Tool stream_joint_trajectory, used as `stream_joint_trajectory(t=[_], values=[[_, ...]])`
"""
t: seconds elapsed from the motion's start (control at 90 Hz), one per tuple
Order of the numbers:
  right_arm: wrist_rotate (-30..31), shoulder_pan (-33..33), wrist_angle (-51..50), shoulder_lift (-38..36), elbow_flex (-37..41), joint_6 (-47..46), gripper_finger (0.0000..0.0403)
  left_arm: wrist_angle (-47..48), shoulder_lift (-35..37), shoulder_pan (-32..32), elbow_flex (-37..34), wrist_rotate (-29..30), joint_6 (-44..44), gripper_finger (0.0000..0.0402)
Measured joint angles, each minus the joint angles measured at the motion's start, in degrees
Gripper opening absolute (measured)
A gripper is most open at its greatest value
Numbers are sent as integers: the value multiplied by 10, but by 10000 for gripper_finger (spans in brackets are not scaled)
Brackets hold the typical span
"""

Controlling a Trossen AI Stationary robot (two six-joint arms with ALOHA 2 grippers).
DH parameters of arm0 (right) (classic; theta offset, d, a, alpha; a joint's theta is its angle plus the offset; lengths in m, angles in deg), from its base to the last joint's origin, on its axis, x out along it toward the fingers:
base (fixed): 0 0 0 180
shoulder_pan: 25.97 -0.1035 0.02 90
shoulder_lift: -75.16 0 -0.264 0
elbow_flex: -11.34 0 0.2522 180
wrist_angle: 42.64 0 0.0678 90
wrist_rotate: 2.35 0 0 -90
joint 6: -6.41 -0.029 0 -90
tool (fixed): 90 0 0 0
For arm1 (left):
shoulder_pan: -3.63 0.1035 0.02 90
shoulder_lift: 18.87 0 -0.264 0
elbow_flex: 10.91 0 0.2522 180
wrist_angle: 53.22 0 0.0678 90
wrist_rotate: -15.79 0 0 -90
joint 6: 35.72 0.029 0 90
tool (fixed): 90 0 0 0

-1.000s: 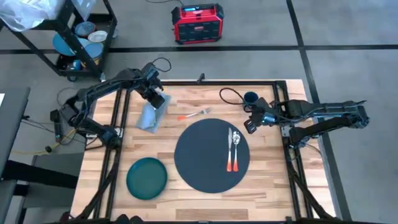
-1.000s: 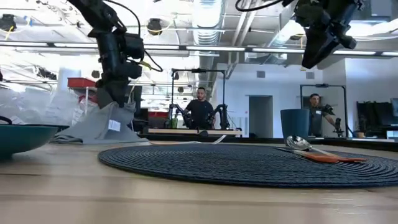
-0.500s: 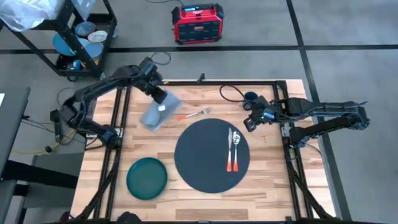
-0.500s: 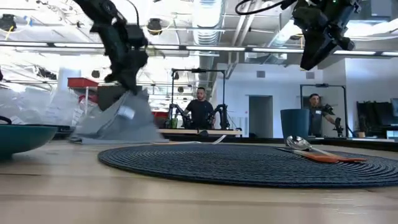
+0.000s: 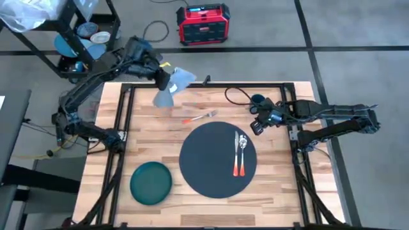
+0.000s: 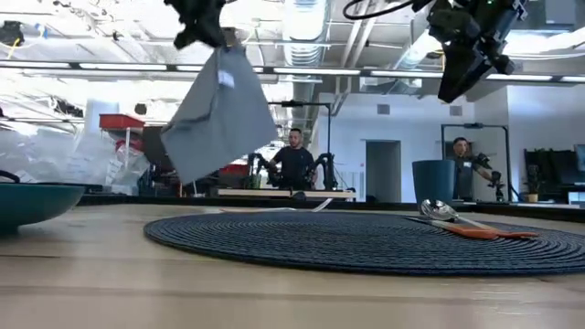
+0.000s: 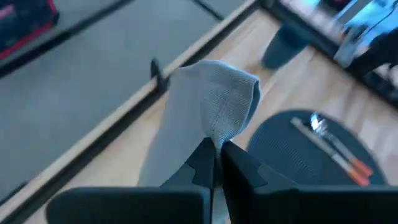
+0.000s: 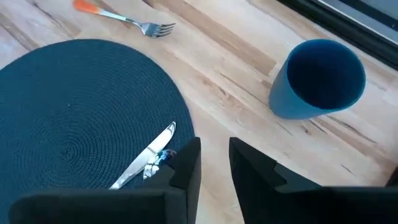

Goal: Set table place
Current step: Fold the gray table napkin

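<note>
Your left gripper (image 5: 163, 80) has its fingers clenched on the napkin (image 5: 171, 87), lifted above the surface's (image 5: 281, 198) far edge, beyond the mat (image 5: 204, 160). Carry it down beside the mat, clear of the fork (image 5: 199, 117). Right gripper (image 5: 257, 125) hovers beside the mat, fingers slightly parted, holding nothing.

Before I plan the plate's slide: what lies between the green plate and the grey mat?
Only bare wood table; the high view shows the round green plate and the round dark grey mat apart.
</note>
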Motion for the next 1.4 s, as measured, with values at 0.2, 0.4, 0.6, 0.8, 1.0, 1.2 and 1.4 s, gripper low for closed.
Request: stream_joint_trajectory(t=[0.2, 0.4, 0.6, 0.8, 1.0, 1.2, 1.4], values=[[0, 0, 0, 0, 0, 5, 72, -15, -1, -67, 24, 19, -52, 0], [0, 0, -1, 0, 0, 6, 72, -17, -4, -132, 24, 56, -107, 0], [-1, 0, -1, 0, 0, 6, 72, 29, -20, -135, -5, 94, -90, 0], [-1, 4, -1, 0, 0, 3, 72, 3, -27, -90, -149, 93, -35, 0], [-1, 4, 1, 0, 0, -2, 72, -55, -27, 7, -287, 88, 28, 0], [-1, 4, 5, 0, 0, -19, 72, -88, -27, 109, -317, 42, 75, 0], [-1, 4, 9, 0, 0, -31, 72, -95, -27, 133, -317, -59, 85, 0]])
